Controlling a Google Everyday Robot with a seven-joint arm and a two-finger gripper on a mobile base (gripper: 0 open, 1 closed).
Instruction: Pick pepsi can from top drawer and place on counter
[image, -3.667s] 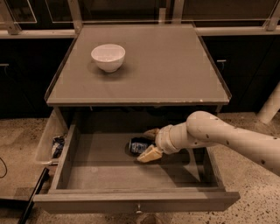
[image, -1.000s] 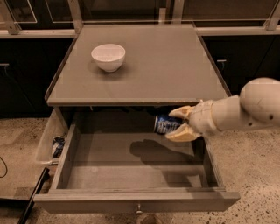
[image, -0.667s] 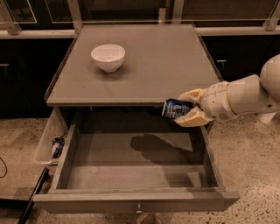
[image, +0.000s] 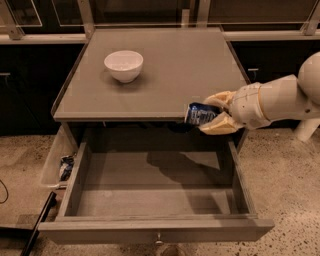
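Holding the pepsi can (image: 198, 113) sideways, my hand (image: 205, 115) pinches it between the two pale fingers (image: 220, 97), one above and one below. In the camera view this grasp sits at the counter's (image: 175, 70) front edge, near its 4 o'clock corner. The can's long axis lies almost level, from 3 o'clock to 9 o'clock, and its free end points to 9 o'clock, away from my wrist.

Below it the top drawer (image: 150, 229) stands pulled out, and I see nothing lying on its floor. The can is out of the drawer but not yet on the counter. It overlaps the front edge, and I cannot tell if its underside is higher than the surface.

I judge the next move must first lift, then carry the can toward 11 o'clock and turn it upright. The right half of the counter gives wide room. The white bowl (image: 123, 65) stands at 10 o'clock, well apart from my hand.
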